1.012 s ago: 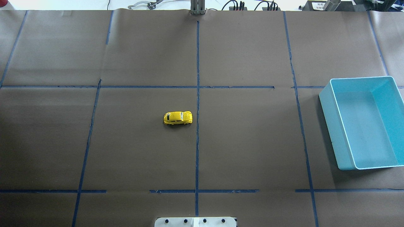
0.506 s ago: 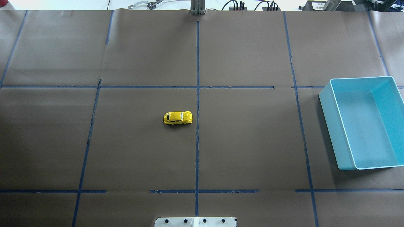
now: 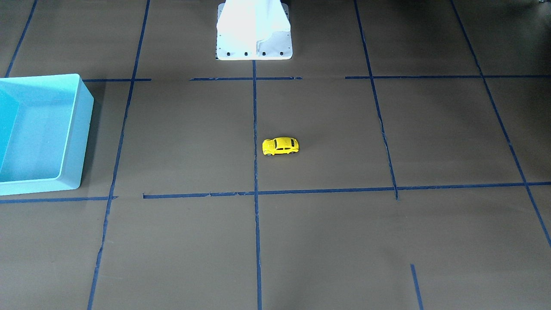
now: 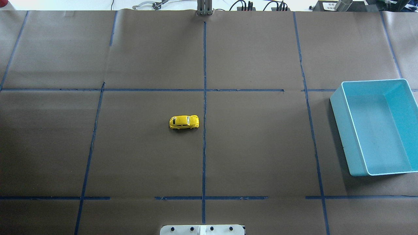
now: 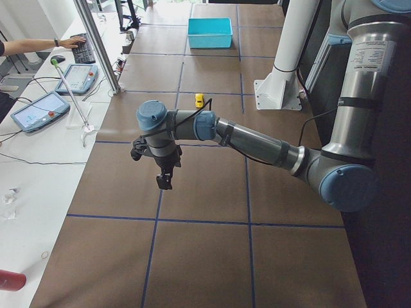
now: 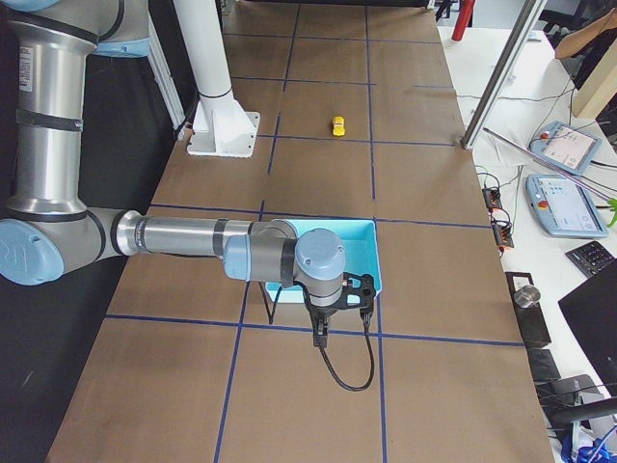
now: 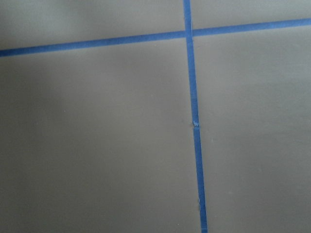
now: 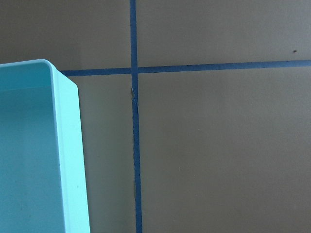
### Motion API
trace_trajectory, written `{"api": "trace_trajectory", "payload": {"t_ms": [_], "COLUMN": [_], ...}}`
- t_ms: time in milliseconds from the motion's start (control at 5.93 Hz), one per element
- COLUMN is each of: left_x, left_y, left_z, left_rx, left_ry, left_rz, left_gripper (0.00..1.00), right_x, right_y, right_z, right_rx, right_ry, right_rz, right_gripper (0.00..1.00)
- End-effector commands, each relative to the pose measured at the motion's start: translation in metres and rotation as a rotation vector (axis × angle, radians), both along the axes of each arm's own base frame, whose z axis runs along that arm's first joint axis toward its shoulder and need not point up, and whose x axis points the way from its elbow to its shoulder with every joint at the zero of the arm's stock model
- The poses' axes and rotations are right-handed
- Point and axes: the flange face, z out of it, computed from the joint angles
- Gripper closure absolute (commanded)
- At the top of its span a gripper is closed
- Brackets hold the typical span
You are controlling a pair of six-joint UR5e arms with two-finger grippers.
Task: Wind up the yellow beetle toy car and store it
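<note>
The yellow beetle toy car (image 4: pixel 184 122) stands on its wheels on the brown paper near the table's middle, just left of the centre tape line. It also shows in the front view (image 3: pixel 280 146), small in the left side view (image 5: pixel 200 101) and in the right side view (image 6: pixel 337 125). No gripper is near it. My left gripper (image 5: pixel 165 183) hangs above the table far out at the left end. My right gripper (image 6: pixel 318 338) hangs beside the teal bin at the right end. Both show only in the side views, so I cannot tell whether they are open or shut.
An empty teal bin (image 4: pixel 339 130) stands at the table's right edge, also in the front view (image 3: pixel 75 133) and with its corner in the right wrist view (image 8: pixel 68 160). Blue tape lines cross the brown paper. The white robot base (image 3: pixel 254 43) stands at the near edge.
</note>
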Motion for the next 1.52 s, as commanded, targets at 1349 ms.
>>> {"api": "trace_trajectory", "payload": {"t_ms": [1349], "left_x": [0.399], "left_y": [0.012], "left_z": [-0.269], "left_rx": [0.811], "left_ry": [0.005], "left_rz": [0.898], "left_gripper": [0.0], "right_x": [0.001], "right_y": [-0.005], "right_z": [0.006], "right_rx": [0.0], "right_ry": [0.001], "right_rz": [-0.008], "right_gripper": [0.0]}}
